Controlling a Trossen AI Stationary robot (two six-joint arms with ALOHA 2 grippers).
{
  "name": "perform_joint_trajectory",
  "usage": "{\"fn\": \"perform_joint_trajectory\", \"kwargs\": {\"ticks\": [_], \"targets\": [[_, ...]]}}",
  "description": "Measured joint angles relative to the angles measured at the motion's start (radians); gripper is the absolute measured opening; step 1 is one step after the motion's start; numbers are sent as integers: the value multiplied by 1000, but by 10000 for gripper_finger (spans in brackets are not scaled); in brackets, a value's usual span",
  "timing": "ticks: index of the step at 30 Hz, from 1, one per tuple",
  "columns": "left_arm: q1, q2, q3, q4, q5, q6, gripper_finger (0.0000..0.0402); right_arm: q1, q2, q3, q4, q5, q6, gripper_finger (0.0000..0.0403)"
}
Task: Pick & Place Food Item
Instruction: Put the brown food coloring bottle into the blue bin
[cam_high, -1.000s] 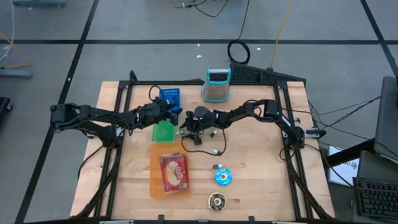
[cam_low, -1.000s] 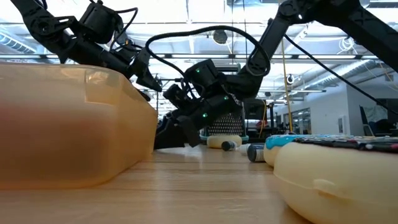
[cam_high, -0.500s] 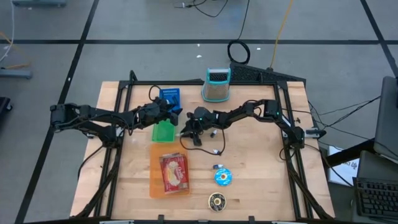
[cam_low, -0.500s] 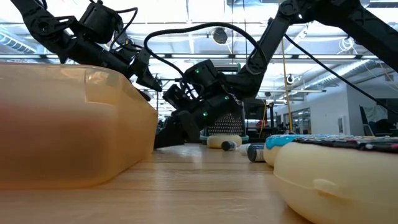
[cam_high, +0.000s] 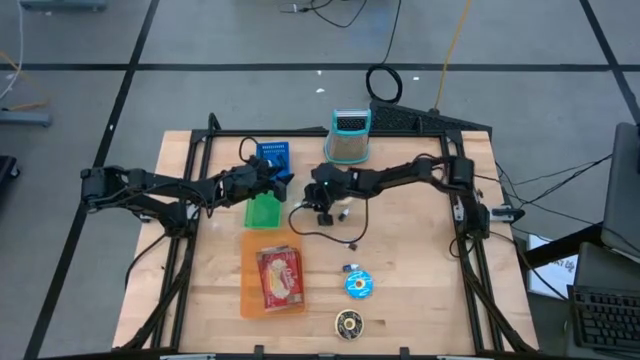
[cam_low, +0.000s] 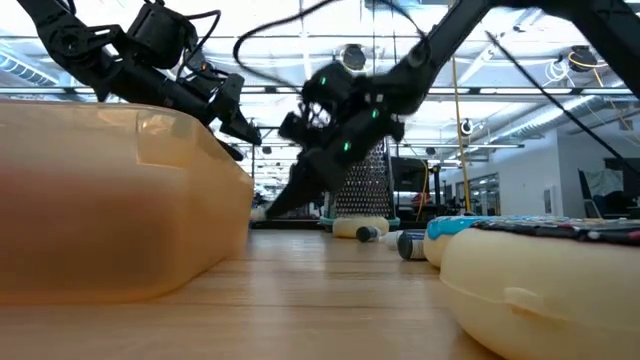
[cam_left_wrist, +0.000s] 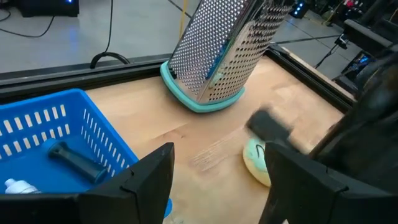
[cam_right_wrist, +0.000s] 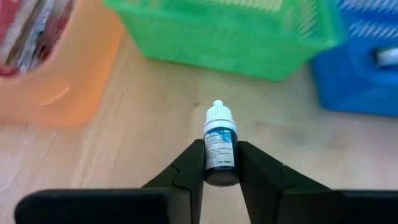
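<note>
1. Right end effector (cam_right_wrist: 221, 163) clamped on a small dark dropper bottle with a white cap (cam_right_wrist: 220, 144), fingers (cam_right_wrist: 186, 168) pressed against both sides of its body, bottle lifted off the wooden desk (cam_high: 400, 250) near mid-desk, cap pointing away from the wrist.
2. Seen in the high view at (cam_high: 322, 203), just beside the green plastic basket (cam_high: 264, 211) and apart from it; in the low view blurred and raised above the desk surface (cam_low: 330, 150).
3. Left end effector (cam_high: 280, 180) partly open and holding nothing, hovering at the blue plastic slatted basket (cam_high: 273, 155), both dark fingers (cam_left_wrist: 149, 177) spread at the near edge of its own wrist view.
4. Inside the blue basket (cam_left_wrist: 56, 143): a dark blue stick-like piece (cam_left_wrist: 74, 158) and a small white-capped item (cam_left_wrist: 15, 185).
5. Nearest the front edge of the desk: a small round dark and gold disc (cam_high: 348, 322), then a round blue disc (cam_high: 358, 285), well apart from both arms.
6. Left of those, an orange translucent plastic tray (cam_high: 247, 290) with a red food packet (cam_high: 279, 277) lying in it.
7. Past the green basket, a pale yellow rounded item (cam_left_wrist: 256, 163) on the desk, partly hidden by the right arm.
8. Farthest back, a metal box grater with a teal base (cam_high: 347, 135), upright near the rear edge.
</note>
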Motion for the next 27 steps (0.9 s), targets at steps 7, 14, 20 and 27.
{"fn": "perform_joint_trajectory", "kwargs": {"ticks": [7, 14, 20, 27], "targets": [[-25, 0, 0, 62, 159, 113, 253, -1, -179, -24, -184, 56, -19, 68], [-128, 0, 0, 193, 175, 283, 253, -1, -426, -203, -132, 56, 14, 73], [-210, 0, 0, 243, 171, 411, 253, 27, -604, -443, 184, 54, 115, 67], [-248, 71, 13, 360, 119, 432, 253, 79, -659, -630, 551, 52, 203, 69]]}}
